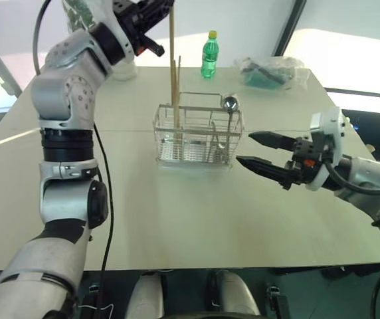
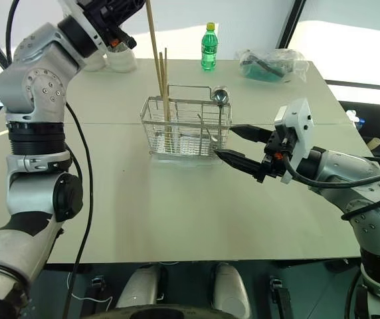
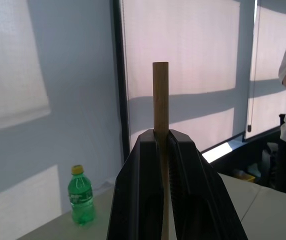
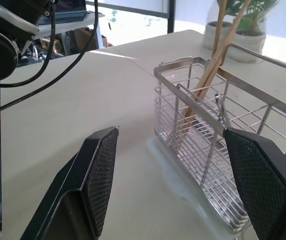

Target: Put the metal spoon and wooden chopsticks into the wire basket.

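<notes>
the wire basket (image 1: pixel 198 136) stands near the middle of the pale table (image 1: pixel 177 219), with the metal spoon (image 1: pixel 229 106) upright in its right-hand compartment, bowl poking above the rim at about 1 o'clock from the basket's centre. the wooden chopsticks (image 1: pixel 175 80) stand in the left end of the basket, at roughly 11 o'clock from its centre; one stick is shorter in view and rests inside, the other rises tall and is pinched near its top by the left gripper (image 3: pixel 162 150), whose black fingers are clamped tight on the stick high above the basket. the right gripper (image 1: pixel 260 151) hovers at 3 o'clock of the basket, just beside its right wall, fingers spread wide and holding nothing. a green bottle (image 1: pixel 208 55) stands at 12 o'clock, near the far edge of the table, and a crumpled plastic bag (image 1: pixel 273 72) lies at about 1 o'clock beyond the basket.
</notes>
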`<state>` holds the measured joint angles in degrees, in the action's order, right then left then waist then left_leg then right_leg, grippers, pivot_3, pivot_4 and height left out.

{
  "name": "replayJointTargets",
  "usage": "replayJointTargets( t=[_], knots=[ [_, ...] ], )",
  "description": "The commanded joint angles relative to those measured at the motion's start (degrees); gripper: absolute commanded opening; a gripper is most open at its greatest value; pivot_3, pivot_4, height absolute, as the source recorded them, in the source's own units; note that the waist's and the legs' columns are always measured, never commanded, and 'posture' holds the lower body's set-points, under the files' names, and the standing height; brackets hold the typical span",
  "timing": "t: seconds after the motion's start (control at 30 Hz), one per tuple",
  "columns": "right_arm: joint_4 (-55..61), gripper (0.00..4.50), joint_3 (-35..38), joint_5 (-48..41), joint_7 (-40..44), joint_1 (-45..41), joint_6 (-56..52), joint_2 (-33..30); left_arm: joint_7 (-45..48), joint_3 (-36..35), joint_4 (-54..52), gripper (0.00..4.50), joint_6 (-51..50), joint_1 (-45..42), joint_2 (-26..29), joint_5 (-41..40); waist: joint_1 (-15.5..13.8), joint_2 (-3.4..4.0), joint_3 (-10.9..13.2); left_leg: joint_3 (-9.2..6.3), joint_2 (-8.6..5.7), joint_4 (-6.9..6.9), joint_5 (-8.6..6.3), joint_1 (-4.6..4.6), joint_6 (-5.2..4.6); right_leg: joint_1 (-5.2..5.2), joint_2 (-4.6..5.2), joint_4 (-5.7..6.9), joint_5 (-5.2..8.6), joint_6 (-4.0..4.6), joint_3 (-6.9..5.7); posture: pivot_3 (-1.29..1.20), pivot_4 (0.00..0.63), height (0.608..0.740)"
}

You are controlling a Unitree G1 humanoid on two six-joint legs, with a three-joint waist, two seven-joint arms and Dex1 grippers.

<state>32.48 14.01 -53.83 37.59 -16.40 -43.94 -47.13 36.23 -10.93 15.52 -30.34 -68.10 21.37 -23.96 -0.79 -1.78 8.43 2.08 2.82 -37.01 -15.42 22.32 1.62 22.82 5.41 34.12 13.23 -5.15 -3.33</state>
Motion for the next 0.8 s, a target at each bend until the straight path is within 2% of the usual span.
replayJointTargets(
  t=[0.03,0.27,0.6,0.8],
  knots=[
    [1.3,3.45,1.8,-0.7,-0.3,-0.8,0.8,0.1,-1.6,-0.4,-2.2,0.03,-2.7,1.0,0.3,-1.3,0.0,0.00,0.0,-0.01,0.00,0.00,0.00,0.00,0.00,0.00,0.00,0.00,0.00,0.00,0.00,0.00,0.150,0.717],
    [0.2,3.45,1.1,-0.2,-0.2,-2.1,1.0,0.4,-5.0,-1.5,-7.0,0.03,-5.7,1.9,-0.6,-3.9,0.0,0.00,0.0,-0.04,-0.01,-0.02,0.00,-0.02,0.00,-0.07,0.00,-0.01,0.01,0.01,0.00,0.00,0.150,0.717],
    [-1.2,3.45,0.0,1.1,0.6,-3.5,1.8,1.5,-4.6,-1.5,-6.8,0.03,-7.9,-1.0,2.6,-5.0,0.0,0.00,0.0,-0.05,-0.02,-0.02,0.00,0.01,0.00,-0.04,-0.01,-0.01,0.01,0.01,0.00,0.00,0.150,0.717],
    [-1.1,3.45,0.3,1.2,0.4,-3.3,1.8,1.9,-4.5,0.5,-10.0,0.03,-10.8,3.2,2.1,-5.6,0.0,0.00,0.0,-0.04,-0.02,-0.01,0.00,0.01,0.00,-0.03,-0.01,-0.02,0.01,0.02,0.00,0.00,0.150,0.717]
  ],
)
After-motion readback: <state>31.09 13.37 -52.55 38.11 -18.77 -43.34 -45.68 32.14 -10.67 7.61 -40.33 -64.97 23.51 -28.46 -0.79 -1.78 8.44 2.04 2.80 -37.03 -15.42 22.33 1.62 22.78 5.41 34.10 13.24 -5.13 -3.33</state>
